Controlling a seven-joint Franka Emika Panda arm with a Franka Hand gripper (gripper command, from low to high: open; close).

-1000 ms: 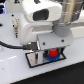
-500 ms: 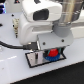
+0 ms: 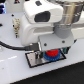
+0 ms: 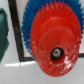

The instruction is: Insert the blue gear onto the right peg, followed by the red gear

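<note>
Little had shifted since the earlier frames: the arm stayed low over the plate, and the gears lay where they had been; the gripper (image 3: pixel 46 50) was open, its fingers showing under the white wrist housing in the exterior view and one of them showing clearly in the wrist view.

Directly beneath the gripper sat the red gear (image 4: pixel 54 42), filling most of the wrist view, toothed at its rim, with a dark centre hole in which a pale round spot showed; whether that spot was the right peg could not be settled. Under the red gear, and wider, lay the blue gear (image 4: pixel 35 17), its teeth showing past the red one's edge on both the left and right sides; the two were stacked and touching. In the exterior view the red gear (image 3: pixel 50 54) appeared as a small red patch over a blue rim, partly covered by the arm.

Both gears rested on the grey plate (image 3: pixel 35 58) with its black border, which lay on the white table (image 3: pixel 15 65); a black cable (image 3: pixel 12 46) ran in from the exterior view's left toward the arm.
</note>
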